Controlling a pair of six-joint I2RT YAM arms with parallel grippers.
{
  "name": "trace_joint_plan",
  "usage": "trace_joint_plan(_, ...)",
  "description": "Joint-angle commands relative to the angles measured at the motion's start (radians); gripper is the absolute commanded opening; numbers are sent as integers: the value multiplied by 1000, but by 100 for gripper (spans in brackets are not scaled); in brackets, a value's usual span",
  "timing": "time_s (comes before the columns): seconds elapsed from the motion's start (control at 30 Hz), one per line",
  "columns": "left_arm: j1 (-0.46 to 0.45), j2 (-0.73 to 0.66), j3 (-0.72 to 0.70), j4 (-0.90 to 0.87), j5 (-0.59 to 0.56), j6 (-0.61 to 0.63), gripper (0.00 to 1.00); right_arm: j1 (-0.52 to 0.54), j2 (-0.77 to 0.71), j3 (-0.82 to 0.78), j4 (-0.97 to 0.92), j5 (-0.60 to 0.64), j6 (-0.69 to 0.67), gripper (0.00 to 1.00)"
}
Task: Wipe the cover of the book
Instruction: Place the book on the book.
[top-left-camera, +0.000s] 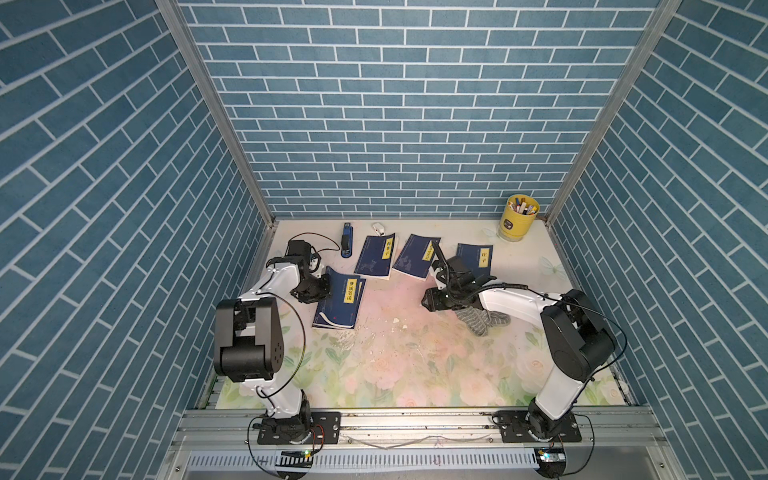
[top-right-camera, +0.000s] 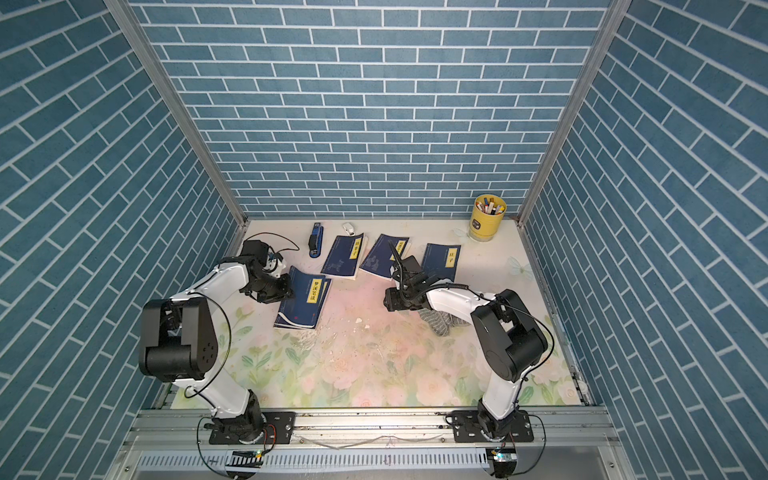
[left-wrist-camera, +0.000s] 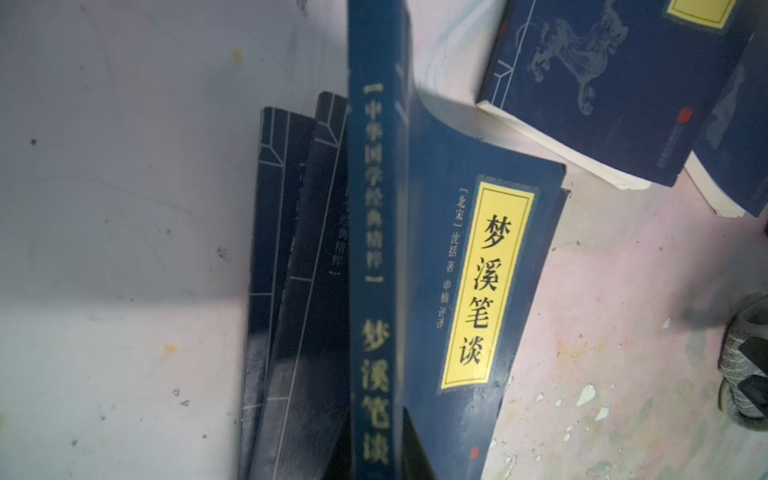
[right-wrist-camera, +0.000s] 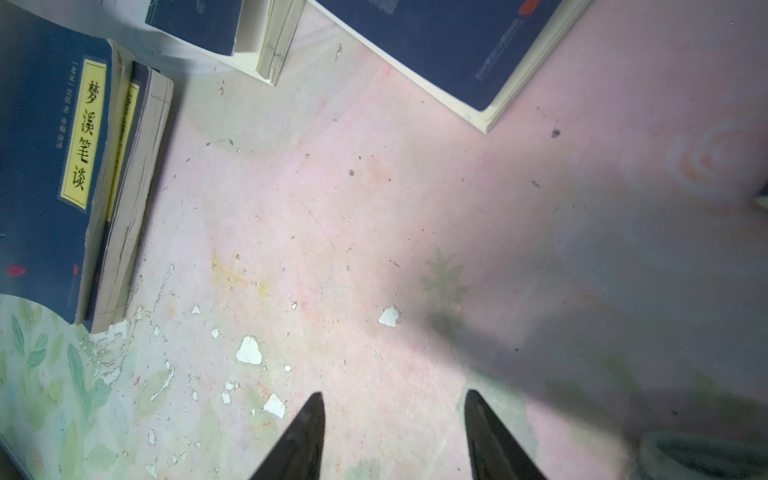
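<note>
The left gripper (top-left-camera: 325, 293) was closed tight at the spine edge of the dark-blue book (top-left-camera: 338, 305) with the yellow title strip. The book lay on a second volume (right-wrist-camera: 137, 174) directly ahead of the fingertips, though whether the jaws actually pinched the cover could not be told. The right gripper (right-wrist-camera: 392, 394) stood half spread and empty above the bare table (right-wrist-camera: 415, 208), that book well ahead of its fingers (right-wrist-camera: 305, 436) across a scatter of white flecks (right-wrist-camera: 248, 351), while the grey striped cloth (top-left-camera: 484, 322) lay behind this gripper, under its forearm.
</note>
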Motion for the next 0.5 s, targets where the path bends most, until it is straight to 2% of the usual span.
trace_joint_plan(0.0, -1, 7, 12, -34, -6, 40, 5, -4, 24, 23, 0, -17, -27, 54)
trace_joint_plan(0.13, -1, 20, 11, -38, -16, 42, 13, -4, 26, 30, -2, -14, -29, 54)
trace_joint_plan(0.37, -1, 15, 14, -20, -120, 40, 41, 19, 53, 80, -45, 14, -54, 54)
trace_joint_plan(0.47, -1, 15, 15, -7, -145, 37, 47, 42, 72, 120, -72, 35, -63, 54)
